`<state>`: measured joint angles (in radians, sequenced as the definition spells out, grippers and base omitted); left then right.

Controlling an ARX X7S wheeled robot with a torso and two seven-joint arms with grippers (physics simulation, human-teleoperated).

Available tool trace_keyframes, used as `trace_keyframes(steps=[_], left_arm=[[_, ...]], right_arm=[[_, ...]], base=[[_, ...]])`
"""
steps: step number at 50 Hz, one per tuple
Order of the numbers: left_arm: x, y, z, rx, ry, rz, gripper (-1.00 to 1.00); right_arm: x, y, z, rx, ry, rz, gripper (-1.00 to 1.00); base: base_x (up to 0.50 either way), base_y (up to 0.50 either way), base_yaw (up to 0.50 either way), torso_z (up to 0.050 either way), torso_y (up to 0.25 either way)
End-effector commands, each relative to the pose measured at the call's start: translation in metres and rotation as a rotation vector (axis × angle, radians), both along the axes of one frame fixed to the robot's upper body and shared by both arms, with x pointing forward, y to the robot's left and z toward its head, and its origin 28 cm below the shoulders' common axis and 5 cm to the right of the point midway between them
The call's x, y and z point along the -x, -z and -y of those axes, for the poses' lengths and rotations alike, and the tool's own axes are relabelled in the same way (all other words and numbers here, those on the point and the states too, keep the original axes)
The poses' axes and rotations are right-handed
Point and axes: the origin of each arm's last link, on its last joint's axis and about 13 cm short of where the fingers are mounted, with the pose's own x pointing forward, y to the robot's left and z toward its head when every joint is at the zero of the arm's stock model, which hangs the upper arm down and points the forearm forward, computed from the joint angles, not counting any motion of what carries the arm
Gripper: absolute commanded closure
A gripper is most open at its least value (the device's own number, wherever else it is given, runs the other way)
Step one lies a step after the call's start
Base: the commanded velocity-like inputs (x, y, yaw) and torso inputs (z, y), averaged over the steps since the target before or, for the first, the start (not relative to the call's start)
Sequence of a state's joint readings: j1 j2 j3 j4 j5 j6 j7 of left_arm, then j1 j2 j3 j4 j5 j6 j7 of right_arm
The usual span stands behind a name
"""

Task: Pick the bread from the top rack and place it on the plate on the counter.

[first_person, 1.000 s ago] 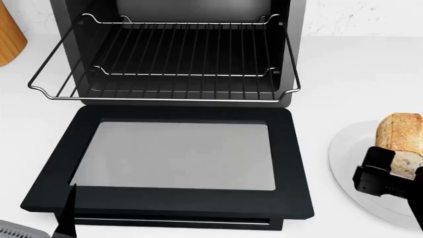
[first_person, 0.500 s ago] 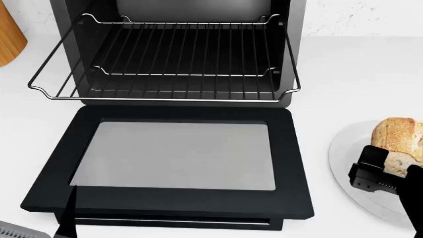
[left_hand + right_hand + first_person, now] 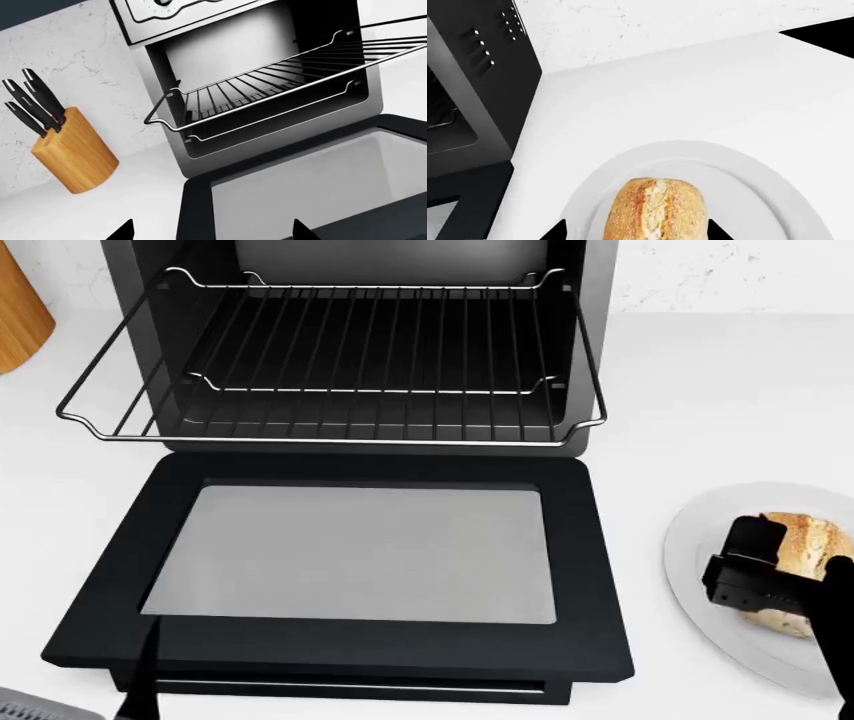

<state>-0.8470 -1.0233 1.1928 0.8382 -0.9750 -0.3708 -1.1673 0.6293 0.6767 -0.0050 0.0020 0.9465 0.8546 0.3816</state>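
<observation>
The bread (image 3: 805, 552), a golden crusty loaf, lies on the white plate (image 3: 694, 540) at the right of the counter (image 3: 721, 390). My right gripper (image 3: 787, 585) straddles the loaf, open, its fingertips standing a little off the crust. In the right wrist view the bread (image 3: 657, 210) rests on the plate (image 3: 754, 180) between the two tips of the right gripper (image 3: 637, 232). The top rack (image 3: 334, 350) is pulled out of the oven and bare. My left gripper (image 3: 212, 235) is open over the oven door's near left corner.
The black oven door (image 3: 347, 560) with its grey glass lies folded down flat on the counter in front of the oven. A second wire rack (image 3: 374, 405) sits below the top one. A wooden knife block (image 3: 73, 155) stands at the oven's left.
The bread has dropped from upright between the right fingers to lying lower on the plate. The right gripper has hardly moved. The left arm is still.
</observation>
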Motion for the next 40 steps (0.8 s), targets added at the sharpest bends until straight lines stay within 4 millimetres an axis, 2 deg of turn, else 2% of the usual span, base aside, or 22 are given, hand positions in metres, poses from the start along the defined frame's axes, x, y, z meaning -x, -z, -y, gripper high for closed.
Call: trace_keyframes(steps=[1, 15, 33, 40], left_arm=[[-0.001, 0.001, 0.001, 0.002, 0.008, -0.005, -1.00], [-0.001, 0.004, -0.001, 0.011, 0.007, -0.006, -1.00], [0.000, 0.006, -0.001, 0.012, 0.006, -0.007, -1.00], [0.000, 0.005, 0.000, 0.010, 0.005, -0.006, -1.00]], right_arm=[[0.017, -0.028, -0.012, 0.063, -0.037, 0.107, -1.00], [0.055, -0.056, -0.038, 0.158, -0.120, 0.242, -1.00], [0.107, -0.061, -0.057, 0.218, -0.170, 0.347, -1.00], [0.120, -0.063, -0.065, 0.238, -0.199, 0.384, -1.00]], base=[[0.00, 0.00, 0.00, 0.000, 0.000], [0.00, 0.00, 0.00, 0.000, 0.000], [0.00, 0.00, 0.00, 0.000, 0.000], [0.00, 0.00, 0.00, 0.000, 0.000]])
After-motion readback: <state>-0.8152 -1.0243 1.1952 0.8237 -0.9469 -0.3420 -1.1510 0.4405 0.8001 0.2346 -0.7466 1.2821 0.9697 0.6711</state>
